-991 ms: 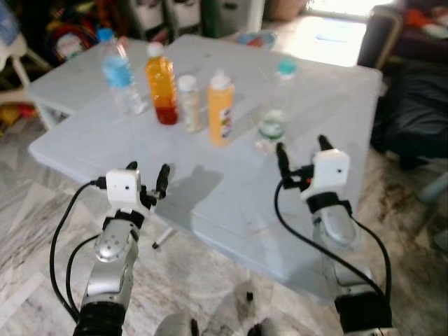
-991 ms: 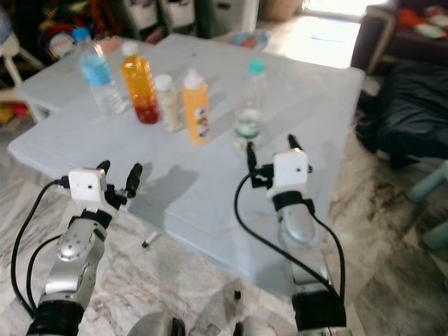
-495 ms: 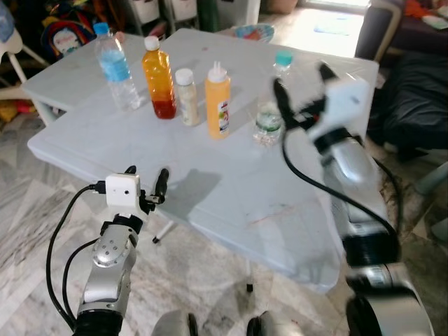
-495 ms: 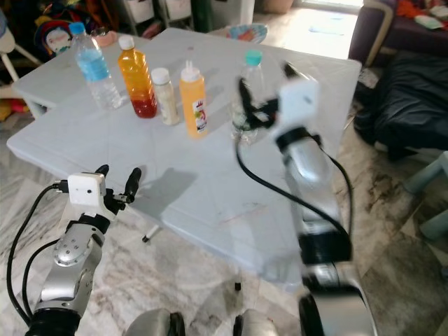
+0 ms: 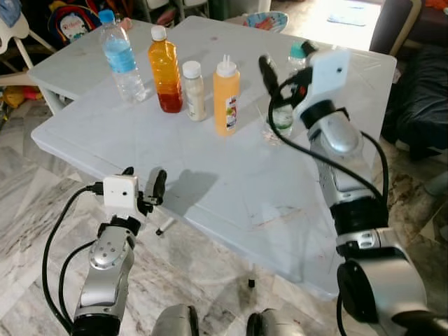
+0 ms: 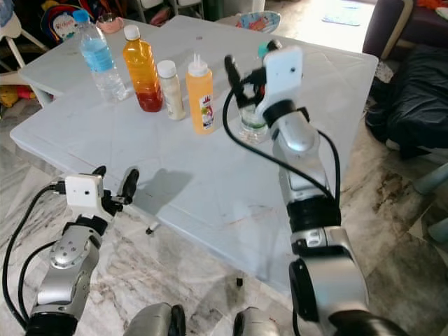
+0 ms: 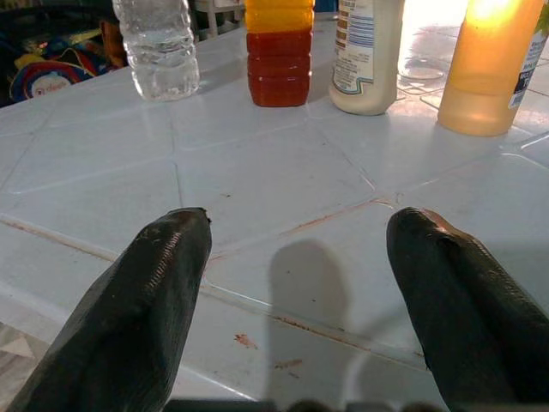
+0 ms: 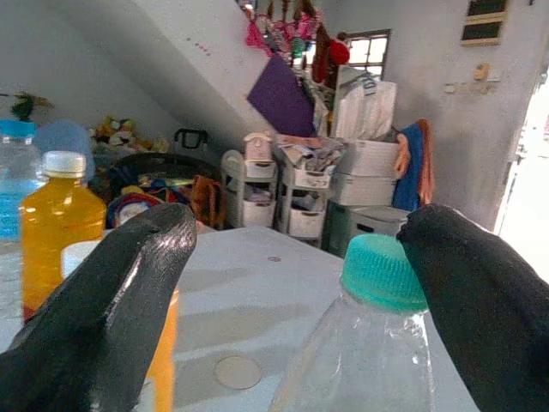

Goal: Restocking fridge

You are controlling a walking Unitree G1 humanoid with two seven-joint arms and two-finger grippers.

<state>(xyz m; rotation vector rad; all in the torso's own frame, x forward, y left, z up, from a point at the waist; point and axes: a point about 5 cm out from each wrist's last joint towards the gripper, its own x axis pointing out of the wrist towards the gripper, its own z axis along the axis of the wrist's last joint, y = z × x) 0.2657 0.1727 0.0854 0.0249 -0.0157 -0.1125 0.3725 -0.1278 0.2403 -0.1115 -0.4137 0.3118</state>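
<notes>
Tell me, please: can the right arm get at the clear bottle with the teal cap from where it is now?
Probably yes. The right gripper is up at the clear bottle, jaws open on either side of its teal cap, and nothing stands between them.

The near half of the white surface (image 5: 210, 189) lies bare, open to a reach from this side. Across the middle a row stands close together: water bottle (image 5: 122, 56), orange juice bottle (image 5: 165, 70), white bottle (image 5: 193, 91), orange squeeze bottle (image 5: 225, 98). Apart to their right the teal-capped clear bottle (image 6: 253, 122) has room around it, with the right pincer (image 6: 248, 66), fingers spread, at its cap.
</notes>
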